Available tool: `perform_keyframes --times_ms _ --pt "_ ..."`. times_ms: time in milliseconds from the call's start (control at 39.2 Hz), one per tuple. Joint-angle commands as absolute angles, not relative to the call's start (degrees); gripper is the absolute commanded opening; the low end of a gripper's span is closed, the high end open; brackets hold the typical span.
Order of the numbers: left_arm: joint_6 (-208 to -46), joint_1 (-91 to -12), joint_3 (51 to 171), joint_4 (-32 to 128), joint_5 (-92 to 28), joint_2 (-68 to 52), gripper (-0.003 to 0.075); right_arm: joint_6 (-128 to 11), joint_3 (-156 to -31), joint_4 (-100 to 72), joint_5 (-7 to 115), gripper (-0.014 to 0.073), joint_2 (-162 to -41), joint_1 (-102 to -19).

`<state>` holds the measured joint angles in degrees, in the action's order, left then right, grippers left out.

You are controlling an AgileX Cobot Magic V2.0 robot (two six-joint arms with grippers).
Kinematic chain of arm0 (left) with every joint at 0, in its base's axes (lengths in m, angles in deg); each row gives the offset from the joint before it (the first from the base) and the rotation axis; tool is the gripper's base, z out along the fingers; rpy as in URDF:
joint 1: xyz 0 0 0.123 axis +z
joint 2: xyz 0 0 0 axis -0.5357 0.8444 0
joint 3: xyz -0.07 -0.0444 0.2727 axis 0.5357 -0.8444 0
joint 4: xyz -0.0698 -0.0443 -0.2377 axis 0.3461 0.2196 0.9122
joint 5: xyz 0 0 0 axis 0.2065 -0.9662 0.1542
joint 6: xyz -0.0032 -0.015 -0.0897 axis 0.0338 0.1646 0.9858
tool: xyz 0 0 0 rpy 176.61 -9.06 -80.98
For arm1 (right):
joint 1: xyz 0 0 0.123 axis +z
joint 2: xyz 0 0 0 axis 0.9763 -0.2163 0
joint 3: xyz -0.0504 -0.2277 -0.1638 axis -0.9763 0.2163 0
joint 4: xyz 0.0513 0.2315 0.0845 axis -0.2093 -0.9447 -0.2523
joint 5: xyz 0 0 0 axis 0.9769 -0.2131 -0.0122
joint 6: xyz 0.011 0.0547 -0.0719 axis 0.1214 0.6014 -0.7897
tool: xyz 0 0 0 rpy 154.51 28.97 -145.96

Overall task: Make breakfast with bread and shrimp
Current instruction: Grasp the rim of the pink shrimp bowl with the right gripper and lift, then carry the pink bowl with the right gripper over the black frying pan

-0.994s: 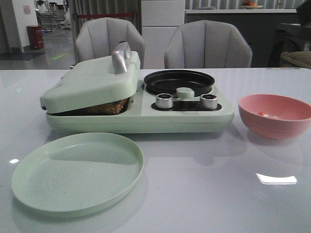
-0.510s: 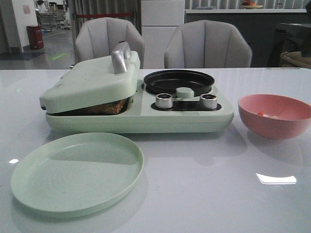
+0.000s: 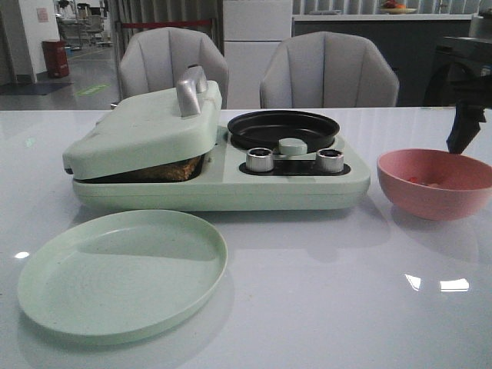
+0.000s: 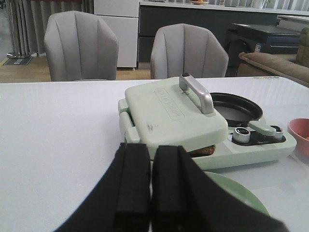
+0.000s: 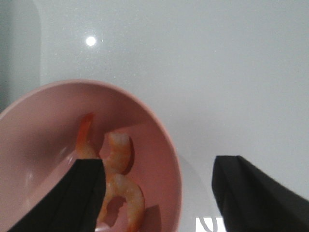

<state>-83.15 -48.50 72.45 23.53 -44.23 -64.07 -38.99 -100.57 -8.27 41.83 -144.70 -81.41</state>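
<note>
While the right gripper (image 5: 157, 193) hangs spread above the pink bowl (image 3: 436, 183) at right, shrimp (image 5: 118, 181): small, soft, likely slippery; pinch mid-curl. Bread (image 3: 165, 171): under sandwich-maker lid (image 3: 142, 129). Left gripper (image 4: 150, 186): closed, empty.

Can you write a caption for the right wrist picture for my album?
Open right pincer hovering over shrimp in the pink bowl.

We are holding our right gripper (image 5: 157, 193) above the pink bowl (image 5: 164, 159), its fingers spread wide, one over the bowl's inside and one outside the rim. We are keeping our left gripper (image 4: 150, 193) closed, its fingers pressed together.
</note>
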Motion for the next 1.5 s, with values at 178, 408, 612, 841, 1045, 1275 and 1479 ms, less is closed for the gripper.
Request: perform_keyframes --times_ms 178,408,612,841,1045,1275,1479 --pt "-82.58 -48.88 73.8 23.93 -39.63 -63.42 0.0113 -39.16 -107.31 -8.83 42.4 0.0547 -149.12 -81.88" --pt "-82.58 -48.88 73.8 23.93 -39.63 -63.42 0.0113 -40.31 -109.68 -8.76 38.74 0.0252 -151.91 -81.88" --pt "-82.58 -48.88 73.8 23.93 -39.63 -63.42 0.0113 -40.31 -111.38 -8.71 36.61 0.0135 -150.98 -81.88" --pt "-82.58 -48.88 73.8 23.93 -39.63 -63.42 0.0113 -42.59 -115.81 -8.28 32.04 0.0134 -149.2 -81.88" --pt "-82.58 -48.88 73.8 23.93 -39.63 -63.42 0.0113 -44.45 -120.6 -11.1 30.38 0.0134 -146.67 -81.82" --pt "-82.58 -48.88 73.8 23.93 -39.63 -63.42 0.0113 -52.23 -123.21 -26.01 37.13 0.0134 -144.83 -80.3" --pt "-82.58 -48.88 73.8 23.93 -39.63 -63.42 0.0113 -60.05 -122.51 -34.62 49.2 0.0134 -144.94 -76.11"
